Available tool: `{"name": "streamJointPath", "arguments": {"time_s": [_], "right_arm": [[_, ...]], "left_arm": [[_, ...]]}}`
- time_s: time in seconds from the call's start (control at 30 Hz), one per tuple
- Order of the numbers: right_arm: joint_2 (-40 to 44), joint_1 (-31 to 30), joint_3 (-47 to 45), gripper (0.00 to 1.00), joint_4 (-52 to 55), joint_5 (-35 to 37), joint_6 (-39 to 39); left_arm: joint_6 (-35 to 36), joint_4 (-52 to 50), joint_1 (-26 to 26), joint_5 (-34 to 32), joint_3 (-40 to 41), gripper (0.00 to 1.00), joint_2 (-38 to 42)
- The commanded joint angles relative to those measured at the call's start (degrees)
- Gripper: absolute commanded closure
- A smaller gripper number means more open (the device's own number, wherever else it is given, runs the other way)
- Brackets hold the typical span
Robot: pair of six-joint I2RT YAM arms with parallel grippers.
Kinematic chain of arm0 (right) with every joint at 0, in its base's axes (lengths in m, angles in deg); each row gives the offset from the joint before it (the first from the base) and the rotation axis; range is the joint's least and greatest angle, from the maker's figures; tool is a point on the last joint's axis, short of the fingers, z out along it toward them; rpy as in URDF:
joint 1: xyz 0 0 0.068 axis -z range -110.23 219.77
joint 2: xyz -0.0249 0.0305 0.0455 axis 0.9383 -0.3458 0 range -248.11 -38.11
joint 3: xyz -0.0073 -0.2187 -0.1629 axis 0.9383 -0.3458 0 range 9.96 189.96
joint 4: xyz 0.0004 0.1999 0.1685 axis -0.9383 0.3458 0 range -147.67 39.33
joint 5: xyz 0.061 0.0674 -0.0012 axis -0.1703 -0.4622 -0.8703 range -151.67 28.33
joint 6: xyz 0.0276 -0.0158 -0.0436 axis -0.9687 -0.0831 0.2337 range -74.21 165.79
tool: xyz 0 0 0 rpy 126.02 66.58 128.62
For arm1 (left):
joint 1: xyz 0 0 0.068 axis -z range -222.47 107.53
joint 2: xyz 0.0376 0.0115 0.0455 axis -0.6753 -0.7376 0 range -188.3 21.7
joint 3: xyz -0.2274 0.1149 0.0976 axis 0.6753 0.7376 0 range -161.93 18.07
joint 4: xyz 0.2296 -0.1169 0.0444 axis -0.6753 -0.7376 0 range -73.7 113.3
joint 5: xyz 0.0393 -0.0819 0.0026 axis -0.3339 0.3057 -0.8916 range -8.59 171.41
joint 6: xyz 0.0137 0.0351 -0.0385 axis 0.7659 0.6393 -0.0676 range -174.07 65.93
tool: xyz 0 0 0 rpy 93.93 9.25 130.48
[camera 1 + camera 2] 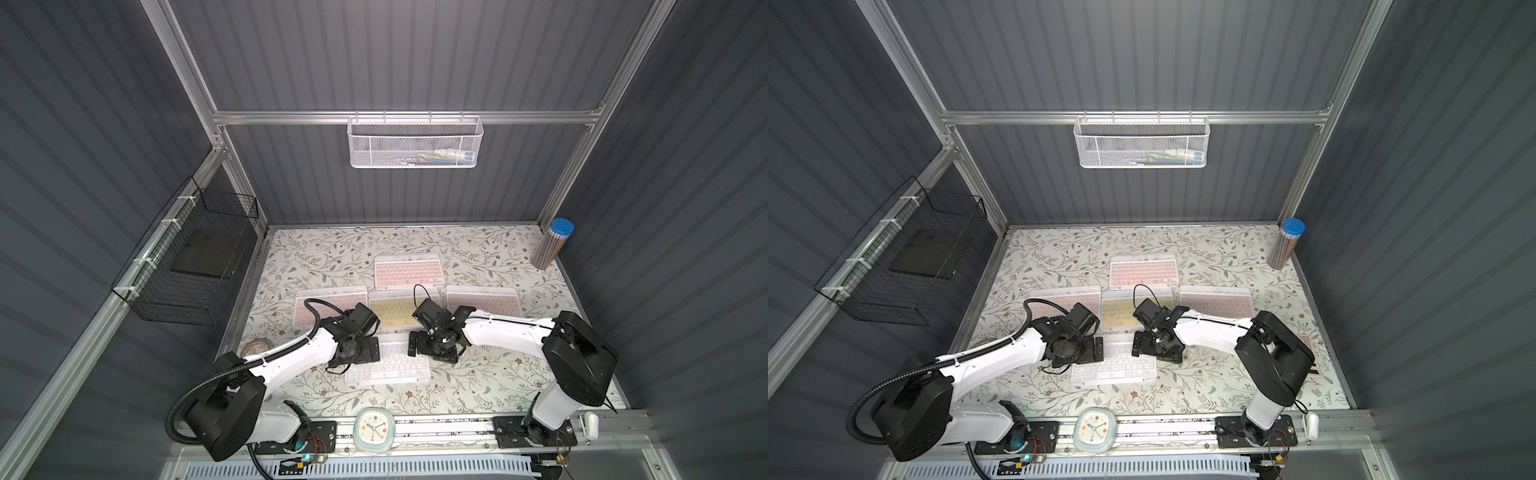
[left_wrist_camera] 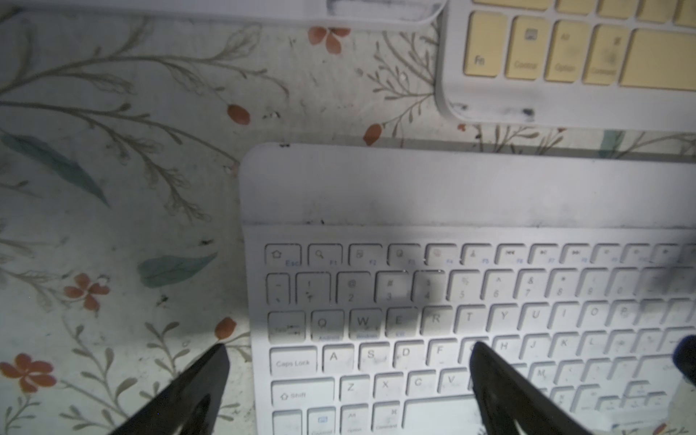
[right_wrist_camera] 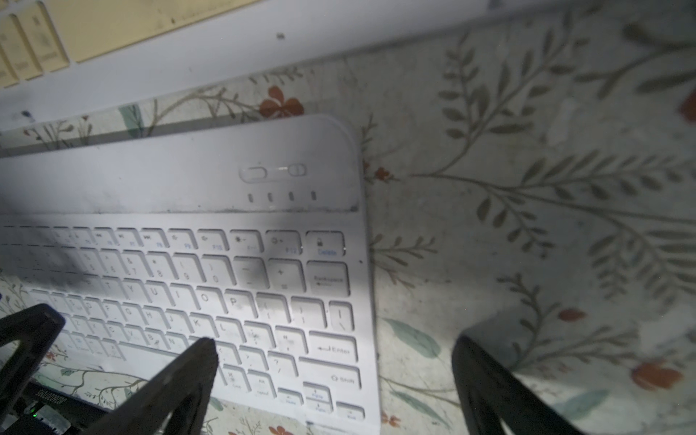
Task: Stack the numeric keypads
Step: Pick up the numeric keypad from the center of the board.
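Observation:
A white-keyed keypad [image 1: 388,365] [image 1: 1115,368] lies flat near the front middle of the floral mat. Behind it lies a yellow-keyed keypad [image 1: 395,309] [image 2: 587,56]. Three pink-keyed keypads lie around that one: at the left [image 1: 328,305], at the back [image 1: 409,270] and at the right [image 1: 484,301]. My left gripper [image 1: 374,349] [image 2: 348,350] is open over the white keypad's left end, one finger over the mat, one over the keys. My right gripper [image 1: 411,344] [image 3: 335,344] is open over its right end [image 3: 263,282] in the same way. Neither holds anything.
A clock [image 1: 372,428] stands on the front rail. A tube of pencils [image 1: 555,245] stands in the back right corner. A white mesh basket [image 1: 415,141] hangs on the back wall and a black wire basket [image 1: 187,266] on the left wall. A pink-keyed item [image 1: 1308,347] shows behind my right arm.

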Motion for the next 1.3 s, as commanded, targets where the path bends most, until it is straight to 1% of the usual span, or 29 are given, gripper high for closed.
{"name": "streamJointPath", "arguments": {"time_s": [0.0, 0.27, 0.57, 0.77, 0.93, 1.13, 1.27], "right_arm": [[-1.7, -0.7, 1.1, 0.01, 3.0, 1.4, 0.7], [-3.2, -1.4, 2.7, 0.01, 3.5, 1.1, 1.3], [-4.1, -1.5, 2.8, 0.01, 2.8, -0.7, 2.2], [-4.4, -1.5, 2.8, 0.01, 3.3, -0.5, 2.2], [-4.9, -1.5, 3.0, 0.01, 3.2, -0.8, 2.3], [-5.2, -1.5, 2.4, 0.01, 1.0, -2.6, 2.3], [-3.8, -1.0, -0.3, 0.01, -4.7, -6.3, 3.1]], "left_arm": [[-0.7, 0.9, 0.4, 1.3, 0.8, 0.0, -1.4], [-0.7, 3.0, 0.4, 3.5, 1.8, 0.0, -2.5], [-0.8, 7.6, 0.3, 6.9, 3.6, 0.0, -2.4], [-1.0, 9.6, 0.4, 8.8, 4.2, 0.0, -3.4], [-1.1, 10.3, 0.4, 9.3, 4.4, 0.0, -3.4], [-1.0, 11.8, 0.4, 10.5, 5.0, 0.0, -3.8], [-0.8, 13.0, 0.4, 11.7, 5.6, 0.0, -3.7]]}}
